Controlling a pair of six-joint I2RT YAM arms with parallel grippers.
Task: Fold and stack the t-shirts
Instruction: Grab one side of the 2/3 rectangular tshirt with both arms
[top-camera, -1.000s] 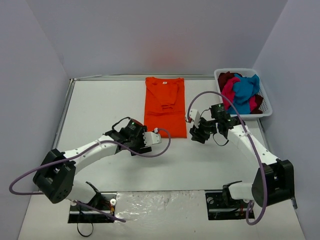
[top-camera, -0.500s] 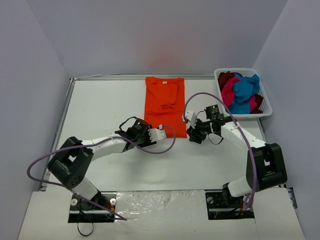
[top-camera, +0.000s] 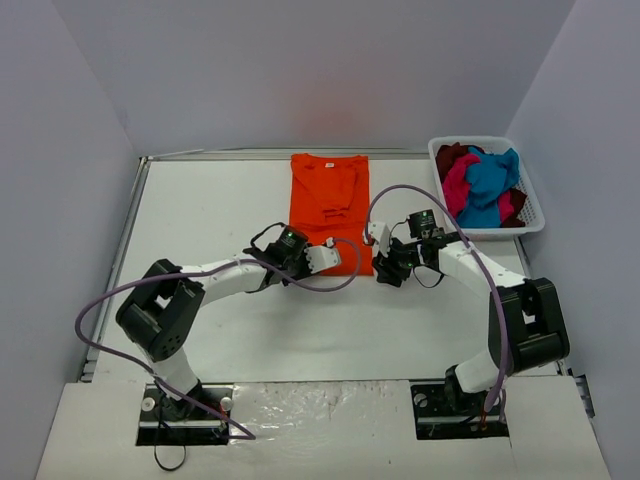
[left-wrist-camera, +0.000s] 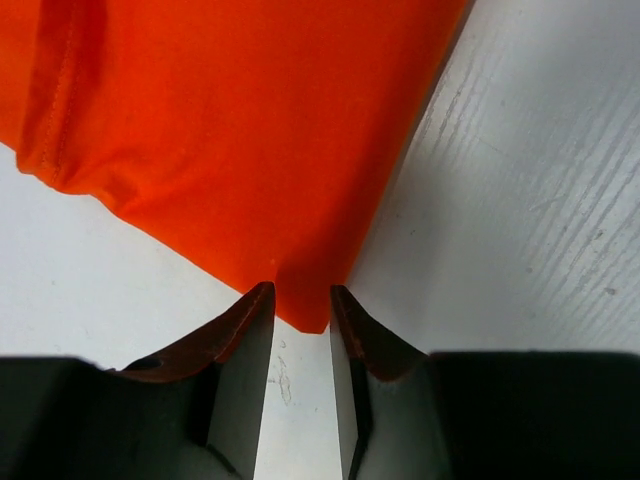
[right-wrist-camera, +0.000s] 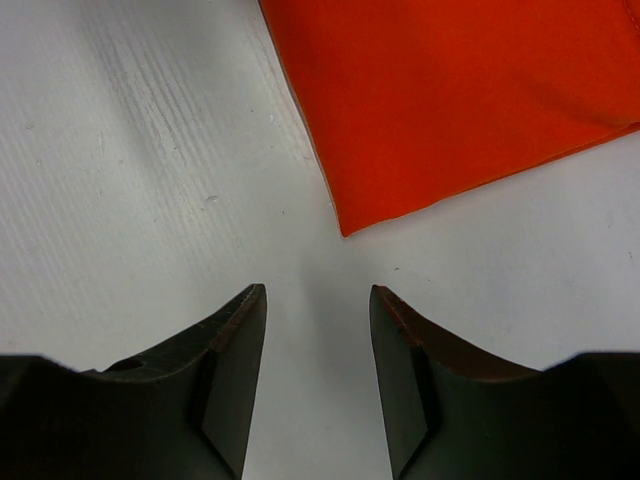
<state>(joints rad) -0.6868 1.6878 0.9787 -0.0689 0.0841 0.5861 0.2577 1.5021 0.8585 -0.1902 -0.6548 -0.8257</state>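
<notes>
An orange t-shirt (top-camera: 330, 205) lies flat at the back middle of the table as a long narrow strip, collar end away from me. My left gripper (top-camera: 325, 252) is at its near left corner. In the left wrist view the jaws (left-wrist-camera: 302, 295) stand narrow with a gap, and the cloth corner (left-wrist-camera: 305, 310) lies between the tips without being pinched. My right gripper (top-camera: 383, 268) is open just short of the near right corner (right-wrist-camera: 345, 228), with bare table between its fingers (right-wrist-camera: 318, 292). Teal (top-camera: 490, 180), magenta (top-camera: 458, 182) and dark red (top-camera: 455, 155) t-shirts lie heaped in the basket.
The white plastic basket (top-camera: 536, 200) stands at the back right, against the right wall. Grey walls close in the table on three sides. Purple cables loop from both arms over the table near the shirt's near edge.
My left gripper has moved forward and right to the shirt's near left corner, its jaws narrowing around it. The right gripper has lowered by the near right corner, still open.
</notes>
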